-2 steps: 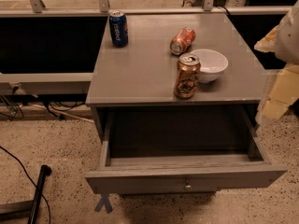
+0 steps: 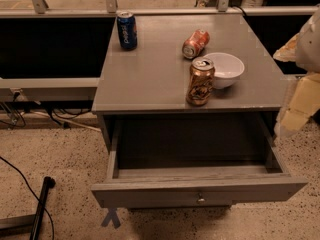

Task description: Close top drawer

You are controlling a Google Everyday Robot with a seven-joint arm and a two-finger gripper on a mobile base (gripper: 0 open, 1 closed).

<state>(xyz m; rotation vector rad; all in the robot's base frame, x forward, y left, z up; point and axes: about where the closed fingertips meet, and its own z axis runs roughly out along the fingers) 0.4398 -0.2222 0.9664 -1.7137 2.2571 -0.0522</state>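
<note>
The pincer (image 2: 294, 111) hangs at the right edge of the view, just beside the front right corner of the table (image 2: 150, 79) — whether it is apart or together I cannot tell. The top drawer (image 2: 165, 193) stands pulled out, lower than the pincer and to its left; its knob (image 2: 201, 199) is well apart from the pincer.

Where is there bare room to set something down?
Bare: the tabletop in front of the blue can, and inside the open top drawer. Crowded: right side, red can, brown can, white bowl. The gripper hangs beyond the right edge.
</note>
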